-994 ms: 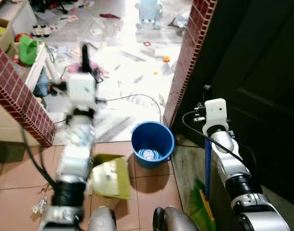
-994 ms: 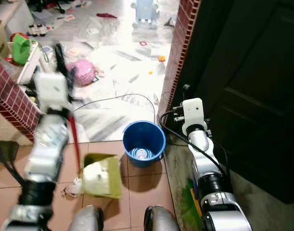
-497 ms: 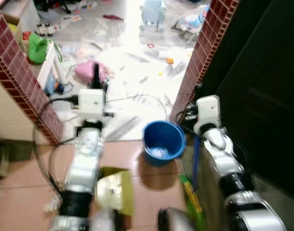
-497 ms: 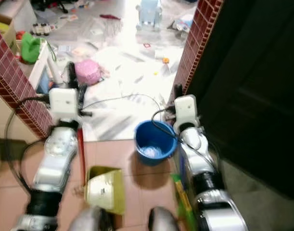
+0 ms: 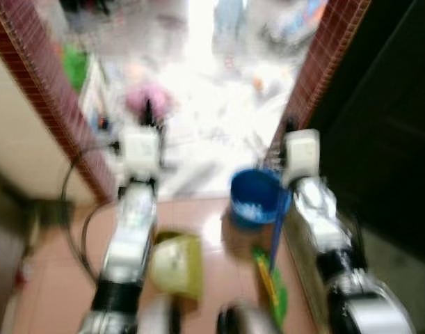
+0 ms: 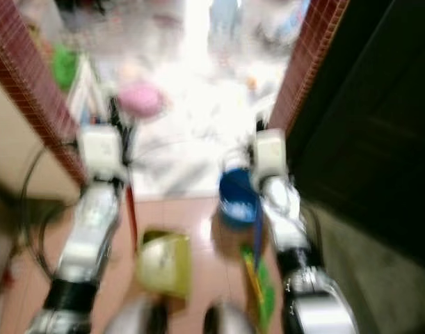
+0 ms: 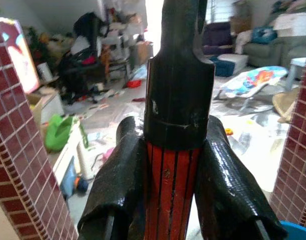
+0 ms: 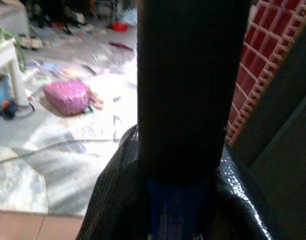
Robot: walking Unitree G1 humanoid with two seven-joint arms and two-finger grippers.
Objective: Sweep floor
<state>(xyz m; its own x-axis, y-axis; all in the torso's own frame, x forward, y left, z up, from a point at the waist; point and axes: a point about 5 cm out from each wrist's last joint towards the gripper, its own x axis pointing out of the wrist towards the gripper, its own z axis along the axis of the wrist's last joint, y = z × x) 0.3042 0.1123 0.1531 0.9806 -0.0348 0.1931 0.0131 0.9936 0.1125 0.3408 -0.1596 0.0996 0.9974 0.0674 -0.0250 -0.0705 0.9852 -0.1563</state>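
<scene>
The broom (image 6: 257, 268), blue-handled with green bristles on the tiled floor (image 5: 52, 278), is standing at the robot's right; the right end effector (image 8: 179, 200) is clamping its handle. The left end effector (image 7: 175, 185) is gripping the red dustpan handle (image 7: 172, 195), with the yellow-green dustpan (image 5: 176, 263) lying between the arms. A blue bucket (image 5: 257, 197) is sitting just ahead, beside a brick pillar (image 5: 330, 56). Beyond, a pink bag (image 8: 67, 96) and scattered clutter are littering the pale floor.

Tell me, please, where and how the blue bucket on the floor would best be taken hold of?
Probably by its top rim: the blue bucket stands upright and open-topped between the brick wall and the dustpan, so come from above, one finger inside. Blur hides any handle.
</scene>
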